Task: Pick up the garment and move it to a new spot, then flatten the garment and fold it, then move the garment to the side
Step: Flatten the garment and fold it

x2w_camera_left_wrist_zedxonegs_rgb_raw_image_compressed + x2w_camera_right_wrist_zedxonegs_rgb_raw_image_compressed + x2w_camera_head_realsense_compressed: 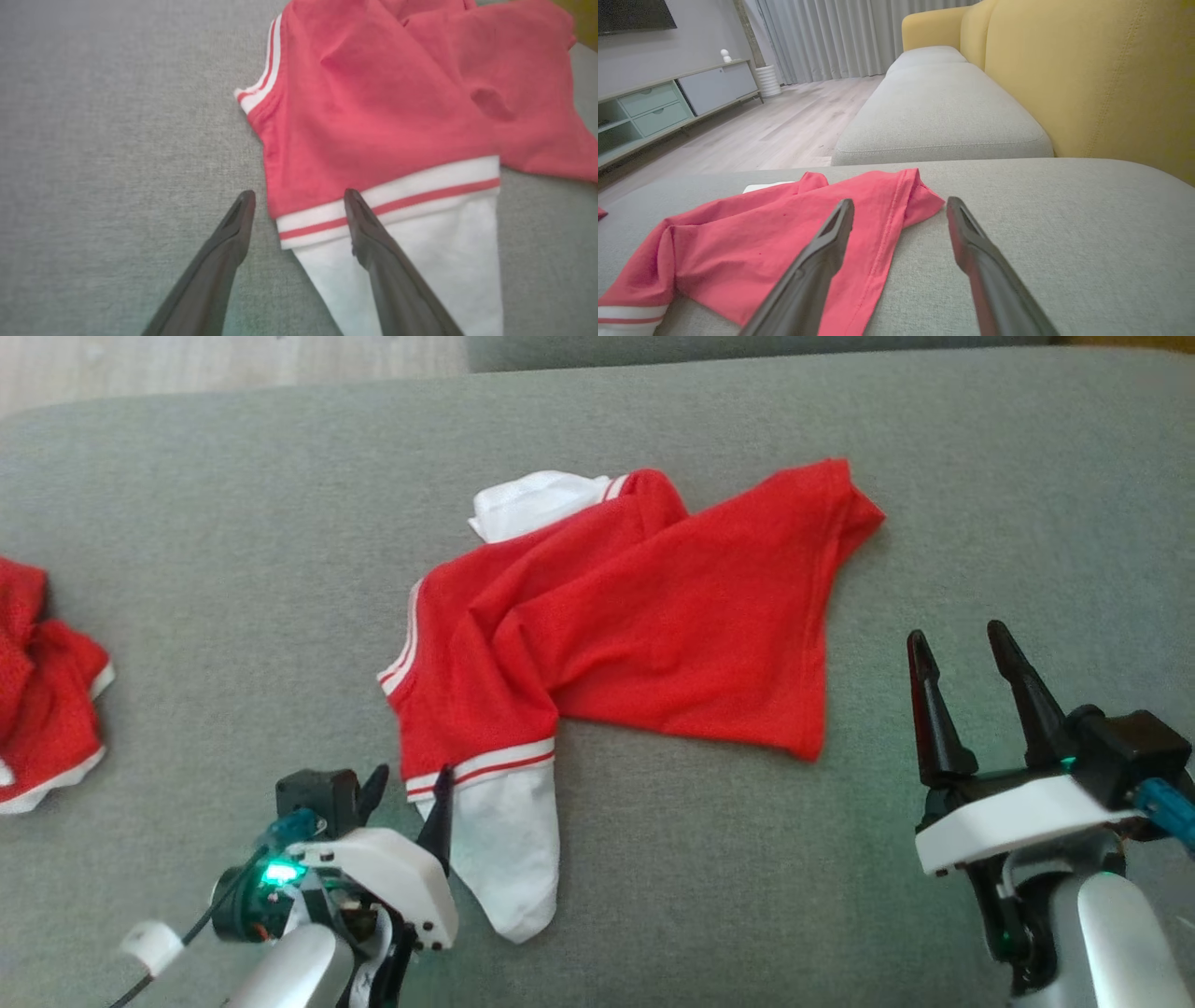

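1. In the middle of the grey sofa cushion [747, 859]: the red garment [635, 635], a jersey with white sleeves and striped trim, lying rumpled with loose folds across its body and its hem stretched out to the right.
2. Pointing down toward the robot, flat on the cushion: the near white sleeve [509, 859], joined to the red cloth by a red-and-white striped band.
3. Bunched at the garment's far edge, partly tucked under red cloth: the other white sleeve [527, 502].
4. Low at the near sleeve's striped band: the left gripper [414, 775], jaws spread wide, nothing clasped between them.
5. From the left wrist: one finger [373, 242] over the white sleeve just below the band, its partner over bare cushion just beside the cloth; contact with the fabric impossible to tell.
6. Well to the right of the garment, above bare cushion: the right gripper [958, 635], fingers wide apart, empty, clear of the red hem.
7. At the cushion's left edge, well apart from the jersey: a second red-and-white garment [42, 681], crumpled in a heap.
8. From the right wrist: a yellow sofa back [1087, 84] on the right, another grey cushion [938, 112] beyond, then wooden floor [775, 130], a low cabinet [668, 102] and pale curtains [840, 37].
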`<state>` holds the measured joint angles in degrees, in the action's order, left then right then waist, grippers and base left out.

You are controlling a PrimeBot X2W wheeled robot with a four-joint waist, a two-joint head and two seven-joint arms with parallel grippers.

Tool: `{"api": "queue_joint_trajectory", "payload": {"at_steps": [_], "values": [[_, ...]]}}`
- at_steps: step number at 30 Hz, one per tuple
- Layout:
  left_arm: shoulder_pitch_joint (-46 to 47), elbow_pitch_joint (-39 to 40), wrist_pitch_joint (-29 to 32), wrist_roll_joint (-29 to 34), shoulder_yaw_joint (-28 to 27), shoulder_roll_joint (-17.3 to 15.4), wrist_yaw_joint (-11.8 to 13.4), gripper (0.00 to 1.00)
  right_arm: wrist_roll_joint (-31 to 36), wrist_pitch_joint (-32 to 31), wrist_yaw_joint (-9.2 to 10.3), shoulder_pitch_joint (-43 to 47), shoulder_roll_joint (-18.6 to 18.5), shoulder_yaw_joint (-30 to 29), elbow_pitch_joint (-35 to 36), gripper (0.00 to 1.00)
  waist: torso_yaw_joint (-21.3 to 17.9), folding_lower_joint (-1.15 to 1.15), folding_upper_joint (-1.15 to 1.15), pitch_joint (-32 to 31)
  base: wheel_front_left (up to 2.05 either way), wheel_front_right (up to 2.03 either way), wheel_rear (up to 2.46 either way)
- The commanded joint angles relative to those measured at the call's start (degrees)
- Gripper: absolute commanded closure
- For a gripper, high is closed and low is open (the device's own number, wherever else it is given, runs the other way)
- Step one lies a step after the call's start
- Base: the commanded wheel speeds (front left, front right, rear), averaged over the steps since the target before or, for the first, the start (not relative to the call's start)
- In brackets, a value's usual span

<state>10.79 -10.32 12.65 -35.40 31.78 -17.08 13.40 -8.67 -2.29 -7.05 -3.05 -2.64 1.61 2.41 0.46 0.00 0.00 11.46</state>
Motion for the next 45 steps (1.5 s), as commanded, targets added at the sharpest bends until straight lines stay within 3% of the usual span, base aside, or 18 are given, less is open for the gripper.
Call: {"api": "queue_joint_trajectory", "payload": {"at_steps": [1,5,6,7,8,12,20,29,30,31,32,38,45], "values": [[2.7,-0.1,-0.9,-0.4,-2.5,-0.4,0.6,0.00,0.4,0.0,-0.44,-2.2,-0.2,1.4,2.2,0.00,-1.0,0.00,0.00,0.7,0.00,0.00,0.00],[4.0,-4.4,-1.2,-1.1,-2.5,0.6,0.0,0.00,0.5,0.1,-0.44,-2.2,-0.2,1.5,2.0,0.00,-2.1,0.00,0.00,1.4,0.00,0.00,0.00],[4.2,-5.2,-1.4,-1.1,-2.5,0.7,-0.2,0.12,0.5,0.2,-0.44,-2.2,-0.2,1.6,2.0,0.00,-2.3,0.00,0.00,1.5,0.00,0.00,0.00],[4.5,-5.8,-1.9,-0.8,-2.4,0.7,-0.3,0.97,0.5,0.2,-0.44,-2.3,-0.2,1.6,1.9,0.00,-2.5,0.00,0.00,1.6,0.00,0.00,0.00],[4.7,-6.4,-2.4,-0.6,-2.3,0.8,-0.5,1.00,0.5,0.3,-0.44,-2.3,-0.2,1.6,1.9,0.00,-2.7,0.00,0.00,1.7,0.00,0.00,0.00],[6.2,-6.9,-6.6,0.6,-3.5,0.3,-0.3,1.00,0.2,0.5,-0.44,-2.3,-0.2,1.6,1.9,0.00,-3.3,0.00,0.00,2.1,0.00,0.00,0.00],[12.0,-8.0,-14.5,3.8,-8.1,-3.6,2.0,1.00,-0.2,0.7,-0.44,-2.7,-0.2,2.0,1.8,0.00,-4.9,0.00,0.00,3.3,0.00,0.00,0.00],[18.7,-14.8,-14.5,5.4,-9.6,-9.2,0.0,1.00,-0.3,0.9,-0.44,-3.7,-0.2,2.5,1.3,0.00,-7.6,0.00,0.00,4.8,0.00,0.00,0.00],[19.0,-15.4,-14.7,5.3,-9.7,-9.4,-0.2,0.97,-0.3,1.0,-0.44,-3.7,-0.2,2.5,1.2,0.00,-7.7,0.00,0.00,4.9,0.00,0.00,0.00],[19.1,-15.9,-15.0,5.3,-9.8,-9.6,-0.4,0.45,-0.4,1.0,-0.44,-3.7,-0.2,2.5,1.1,0.00,-7.8,0.00,0.00,4.8,0.00,0.00,0.00],[19.2,-16.2,-15.6,5.0,-9.9,-9.4,-0.6,0.00,-0.4,1.1,-0.44,-3.7,-0.2,2.4,1.0,0.00,-7.8,0.00,0.00,4.7,0.00,0.00,0.00],[15.5,-14.2,-23.1,0.3,-13.0,-6.3,-3.0,0.00,-0.6,0.7,-0.44,-3.2,-0.2,1.8,0.0,0.00,-6.6,0.00,0.00,2.8,0.00,0.00,0.00],[5.2,-4.5,-27.4,-1.2,-16.2,-3.0,-5.2,0.00,-0.3,-0.7,-0.44,-1.6,-0.2,1.4,-0.4,0.00,-4.2,0.00,0.00,-0.5,0.00,0.00,0.00]]}}
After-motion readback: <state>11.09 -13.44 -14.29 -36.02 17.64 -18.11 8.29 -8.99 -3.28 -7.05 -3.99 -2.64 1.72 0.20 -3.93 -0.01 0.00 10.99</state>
